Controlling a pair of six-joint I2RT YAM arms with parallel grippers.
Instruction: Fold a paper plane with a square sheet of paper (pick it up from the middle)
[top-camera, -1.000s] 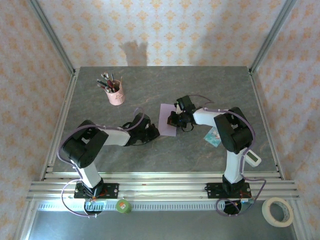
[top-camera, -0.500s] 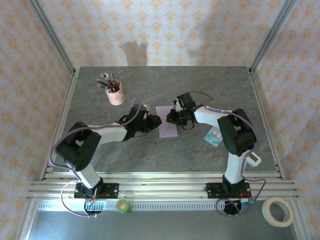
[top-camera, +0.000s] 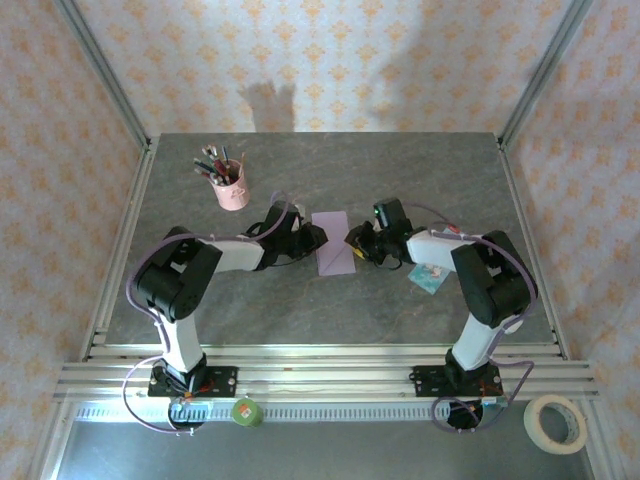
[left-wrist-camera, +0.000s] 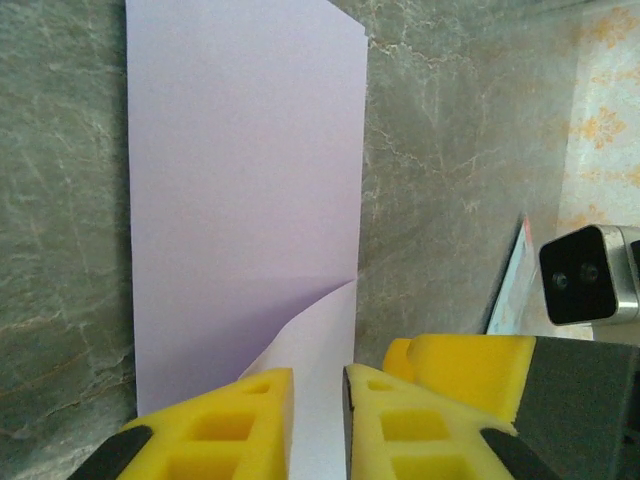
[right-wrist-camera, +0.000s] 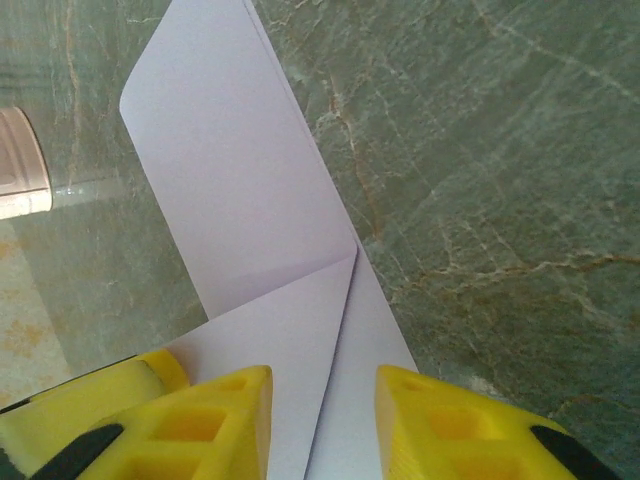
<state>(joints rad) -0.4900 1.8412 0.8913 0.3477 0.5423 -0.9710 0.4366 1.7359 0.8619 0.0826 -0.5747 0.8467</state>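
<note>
The grey-green marbled surface (top-camera: 400, 170) carried everything. The left arm (top-camera: 215, 255) and the right arm (top-camera: 470, 262) both stretched low across it and met at its middle.

Between them the pale lilac sheet of paper (top-camera: 333, 243) lay flat at the centre of the surface. It was folded into an upright rectangle, with its short ends toward the far and near edges. In the left wrist view the sheet of paper (left-wrist-camera: 240, 180) showed a small triangular flap turned up at one corner. The right wrist view caught the sheet of paper (right-wrist-camera: 230, 170) with the same flap, and a diagonal crease ran up to the long edge.

The left gripper (top-camera: 312, 238) sat at the sheet's left long edge. Its wrist camera showed the left gripper (left-wrist-camera: 318, 385) with its jaws drawn nearly together, a narrow slit between them over the flapped corner. Whether they pinched the paper could not be told.

The right gripper (top-camera: 355, 243) sat at the sheet's right long edge. In its own view the right gripper (right-wrist-camera: 322, 410) had its jaws well apart, straddling the lilac edge.

A pink pen cup (top-camera: 231, 189) stood upright toward the far left corner, well apart from the sheet. A teal-and-white packet (top-camera: 428, 273) lay toward the right edge, beside the right arm.
</note>
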